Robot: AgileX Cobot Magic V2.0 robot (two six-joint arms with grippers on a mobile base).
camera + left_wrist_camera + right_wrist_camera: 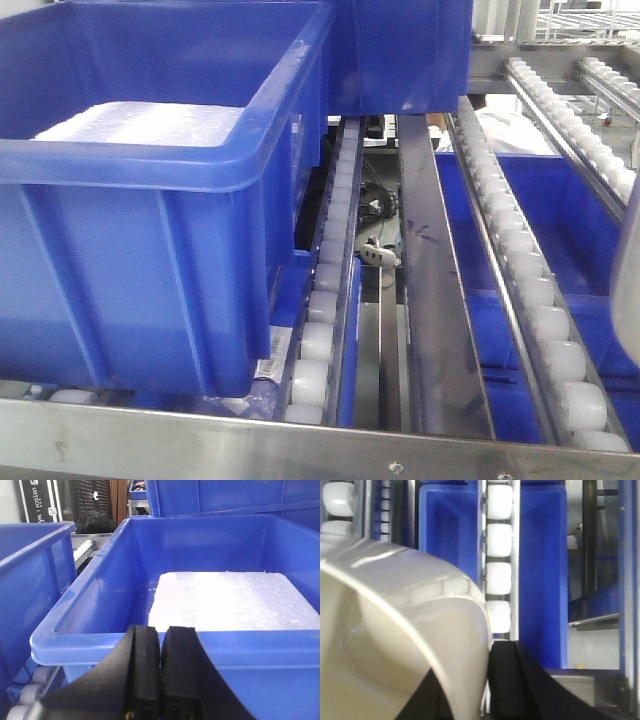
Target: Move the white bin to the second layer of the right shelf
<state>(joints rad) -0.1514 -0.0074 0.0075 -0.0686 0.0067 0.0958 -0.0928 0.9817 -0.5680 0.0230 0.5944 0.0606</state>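
While the right gripper (470, 690) is pinching the white bin (395, 630), its wall is sitting between the two fingers (510, 680), tub body bulging up-left of them, above the roller lane (498, 560) of the right shelf second layer. Left gripper (160, 670) is sitting with pads pressed together, just before a blue crate (200, 650) rim.
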